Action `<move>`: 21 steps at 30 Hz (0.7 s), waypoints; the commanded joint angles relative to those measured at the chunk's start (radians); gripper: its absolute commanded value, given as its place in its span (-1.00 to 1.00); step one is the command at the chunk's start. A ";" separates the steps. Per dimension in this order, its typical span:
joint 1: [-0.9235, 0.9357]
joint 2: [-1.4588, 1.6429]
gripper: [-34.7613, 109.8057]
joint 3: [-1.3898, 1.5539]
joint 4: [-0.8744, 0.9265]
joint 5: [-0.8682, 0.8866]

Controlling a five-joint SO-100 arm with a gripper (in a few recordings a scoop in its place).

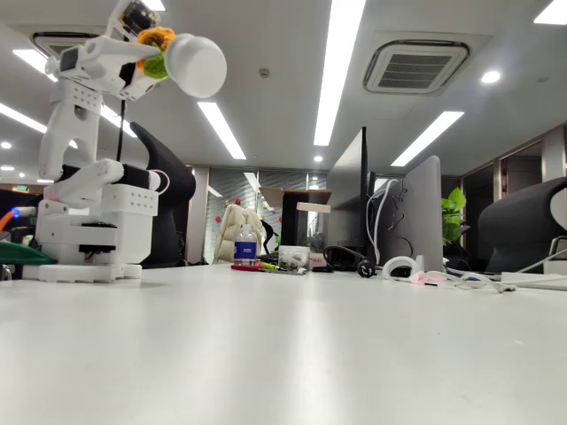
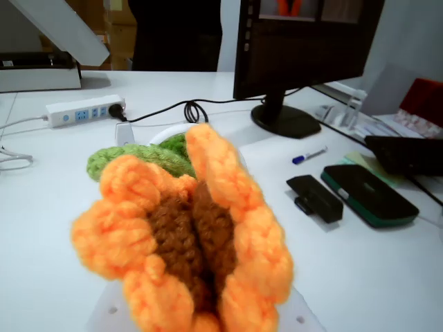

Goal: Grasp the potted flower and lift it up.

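Orange-yellow petals crowd the wrist view, folded inward around the brown centre of the potted flower, which looks squeezed from both sides; green knitted leaves and a sliver of white pot rim show just behind it. Below it, further off, the white tabletop carries a power strip, a marker pen, two dark cases and a black monitor on its round stand.

From the low fixed view, bare tabletop stretches away to the white arm at the left. Its jaws grip the potted flower by the bloom, holding it high above the surface, tipped sideways with the round white pot pointing right. Farther back sit a water bottle, monitors and a leafy green plant.
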 commanded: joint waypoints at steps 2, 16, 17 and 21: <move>0.020 0.012 -0.52 -0.054 0.012 0.005; 0.015 0.012 -0.52 -0.075 0.020 0.006; 0.000 0.012 -0.52 -0.074 0.012 0.012; -0.061 0.012 -0.52 -0.060 -0.011 0.018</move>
